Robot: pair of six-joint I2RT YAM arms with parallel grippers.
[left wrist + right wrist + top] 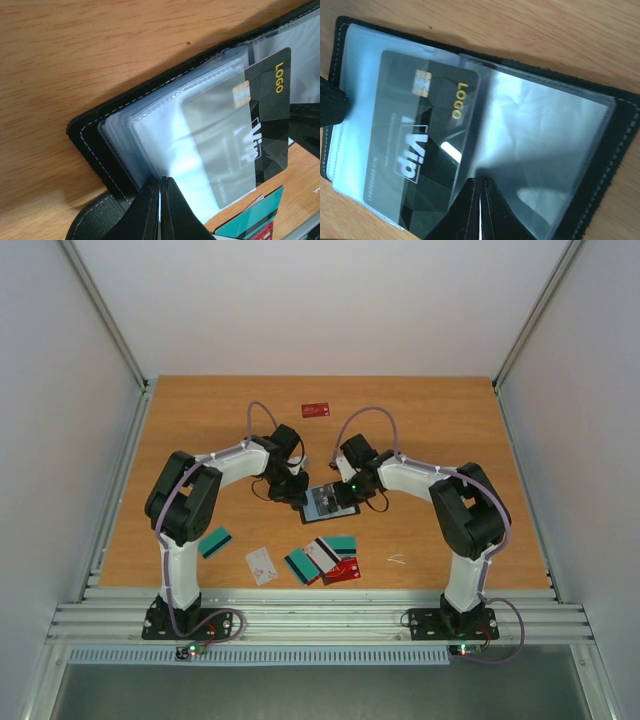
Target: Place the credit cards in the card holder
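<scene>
Over the black folding card holder [622,165], the left claw [160,180] and right claw [480,179] sit closed; only overhead shows a far red plastic card [315,409].

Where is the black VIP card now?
The black VIP card sits partly inside a clear sleeve of the open card holder, centrally in the top view, just beyond the loose cards.
</scene>
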